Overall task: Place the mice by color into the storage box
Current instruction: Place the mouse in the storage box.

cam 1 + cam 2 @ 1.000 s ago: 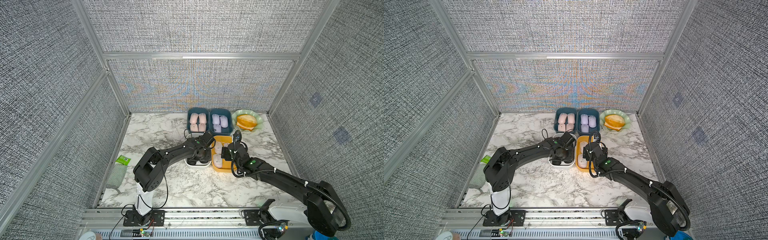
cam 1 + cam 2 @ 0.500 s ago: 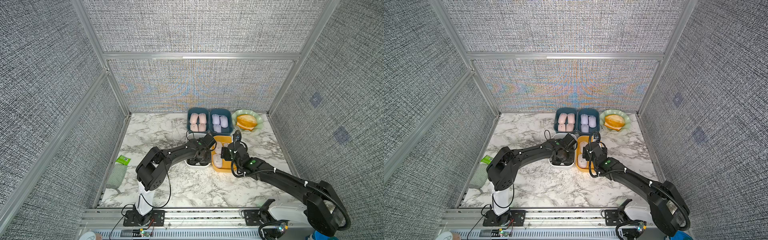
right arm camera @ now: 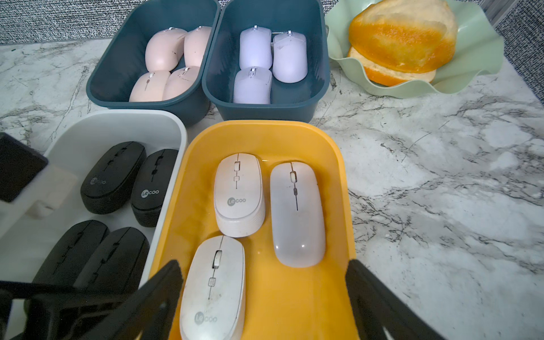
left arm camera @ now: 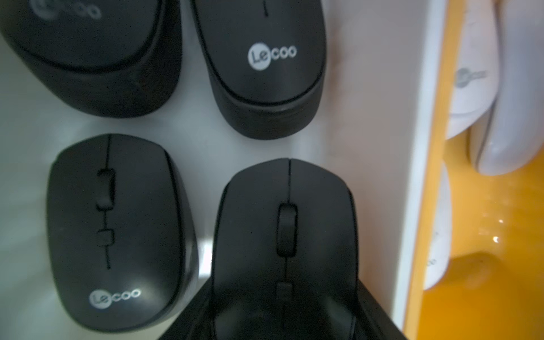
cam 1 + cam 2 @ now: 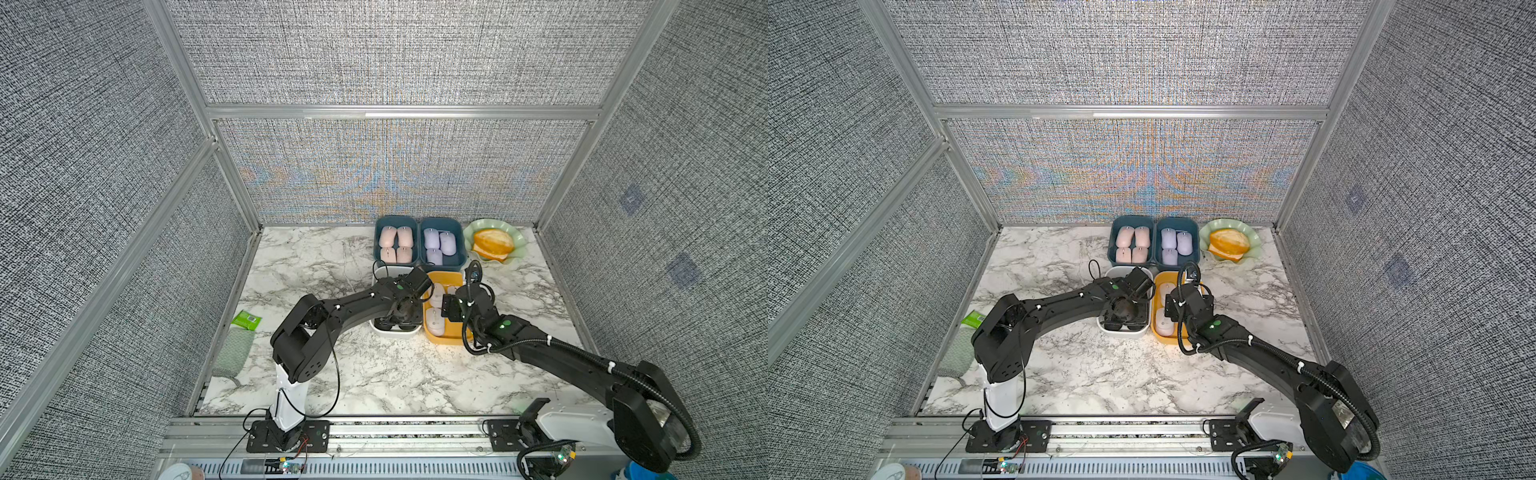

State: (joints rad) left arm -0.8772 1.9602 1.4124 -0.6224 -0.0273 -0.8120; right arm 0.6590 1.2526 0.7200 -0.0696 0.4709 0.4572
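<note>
Inside the white box, left fingers pinch a black mouse; beside it, right fingers spread empty.
Shell likely light, rigid and slick: grip across its flat sides.

4 black mice lie in the white box, 3 white mice in the yellow box. 4 pale pink mice and 3 lilac mice sit in separate teal boxes, all tops up.

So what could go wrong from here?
Working side by side, the left gripper and right gripper might bump. The black mouse between the left jaws sits close to its neighbour; lifting away could shove it. The right gripper's open jaws could catch the yellow box rim.
</note>
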